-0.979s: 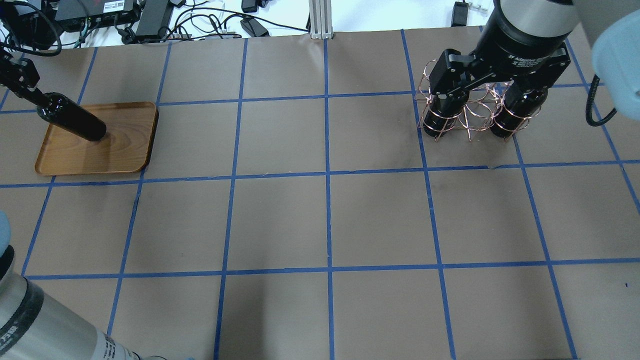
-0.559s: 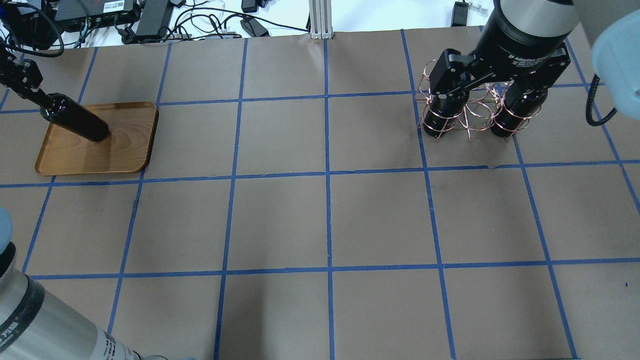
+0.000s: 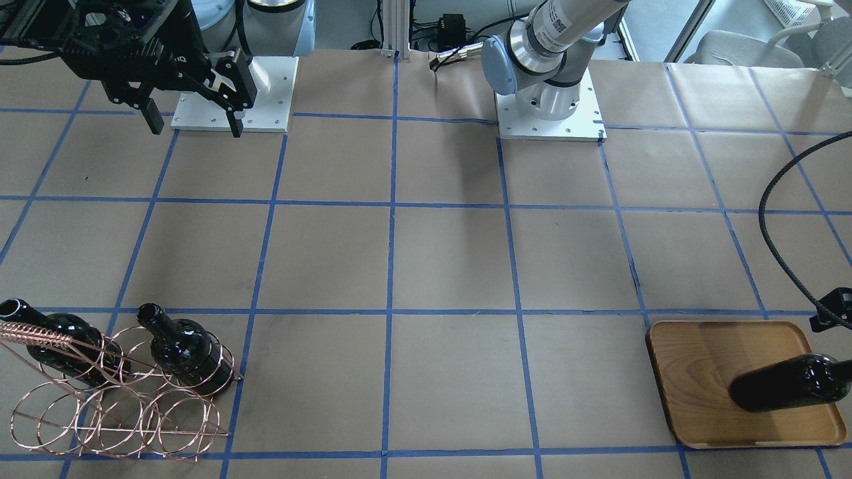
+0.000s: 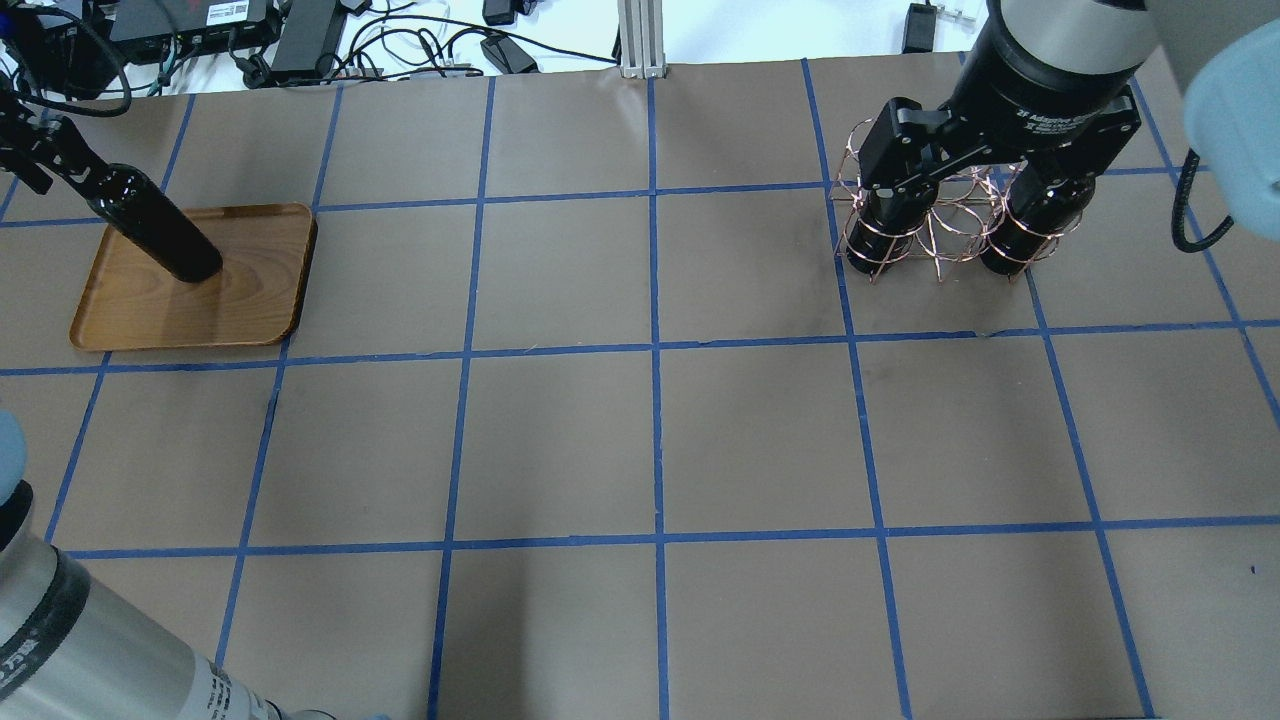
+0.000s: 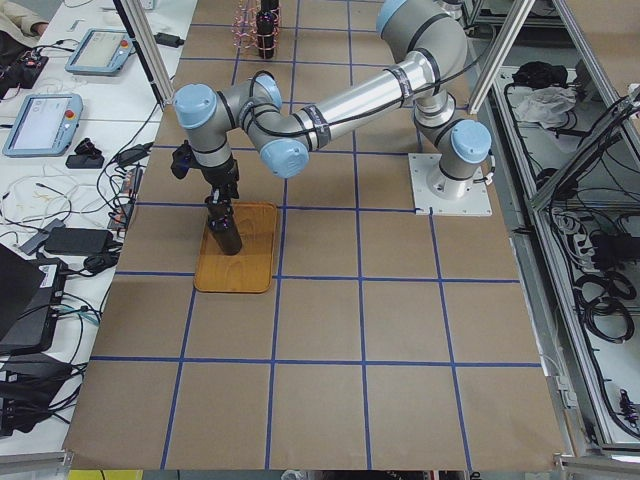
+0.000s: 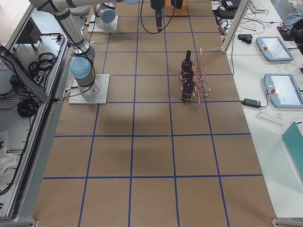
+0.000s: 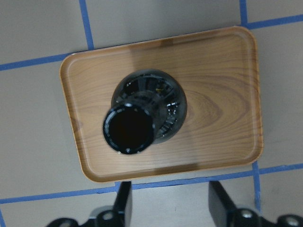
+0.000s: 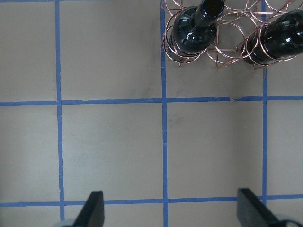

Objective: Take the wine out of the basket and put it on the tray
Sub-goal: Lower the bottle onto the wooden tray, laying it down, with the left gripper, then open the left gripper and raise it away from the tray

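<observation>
Wine bottle [image 7: 144,111] stands upright on tray [image 7: 227,94], mid-frame in left wrist view. Left gripper [image 7: 169,189] spread and empty, below it at bottom edge; right gripper [image 8: 170,196] likewise spread, empty.

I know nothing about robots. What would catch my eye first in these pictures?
A glossy black bottle stands upright on a wooden tray on the robot's left, with the left gripper open above it. Far to the right, a copper wire basket holds two more bottles, and the right gripper hangs open, high up nearby.
</observation>
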`<control>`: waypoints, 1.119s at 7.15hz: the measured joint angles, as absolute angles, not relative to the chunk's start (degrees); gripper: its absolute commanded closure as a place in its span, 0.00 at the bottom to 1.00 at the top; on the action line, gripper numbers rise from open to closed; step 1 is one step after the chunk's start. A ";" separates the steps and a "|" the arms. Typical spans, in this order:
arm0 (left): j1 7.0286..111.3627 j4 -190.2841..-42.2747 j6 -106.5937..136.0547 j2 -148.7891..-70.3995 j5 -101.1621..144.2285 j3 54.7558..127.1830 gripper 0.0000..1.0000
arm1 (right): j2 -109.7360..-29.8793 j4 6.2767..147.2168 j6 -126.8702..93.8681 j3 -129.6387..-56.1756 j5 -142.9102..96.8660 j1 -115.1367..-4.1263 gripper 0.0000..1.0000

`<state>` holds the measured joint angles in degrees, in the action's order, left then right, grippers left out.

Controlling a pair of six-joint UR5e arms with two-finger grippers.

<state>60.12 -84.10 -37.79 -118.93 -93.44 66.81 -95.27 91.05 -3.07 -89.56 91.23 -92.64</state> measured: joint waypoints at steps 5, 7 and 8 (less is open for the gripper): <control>61.89 -92.01 -32.05 -109.35 -93.56 68.99 0.00 | -95.27 91.05 -3.08 -89.56 91.23 -92.64 0.00; 69.16 -93.16 -21.96 -102.94 -93.39 72.54 0.00 | -95.27 91.05 -3.07 -89.56 91.29 -92.64 0.00; 73.32 -92.93 -15.68 -100.81 -93.45 73.78 0.00 | -95.27 91.05 -3.06 -89.56 91.29 -92.64 0.00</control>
<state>73.32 -92.93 -15.68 -100.81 -93.45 73.78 -95.27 91.05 -3.06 -89.56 91.29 -92.64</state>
